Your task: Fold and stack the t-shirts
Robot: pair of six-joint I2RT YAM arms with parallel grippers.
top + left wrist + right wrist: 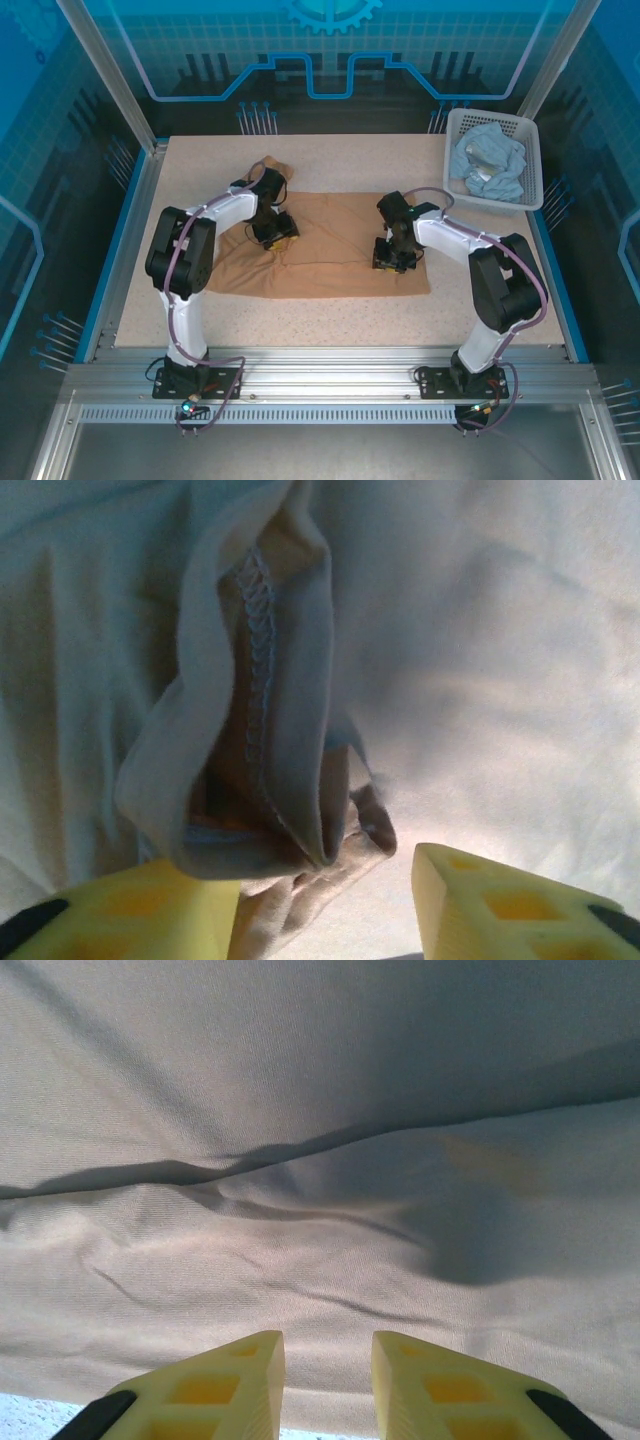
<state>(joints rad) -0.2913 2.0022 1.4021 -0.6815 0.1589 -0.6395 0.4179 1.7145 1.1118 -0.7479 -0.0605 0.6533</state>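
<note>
A: Where's the spread t-shirt (340, 245)?
B: Middle of the table (200, 310), left hand (275, 235) on its left part, right hand (393, 258) on its right.
A: The other t-shirt (488, 160)?
B: In the basket (455, 125), far right corner.

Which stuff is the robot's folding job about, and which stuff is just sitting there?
For the job: tan t-shirt, spread out; pale blue t-shirt, crumpled; left pincer and right pincer, both at the tan one.
Just lying about: white basket holding the blue one; table.
</note>
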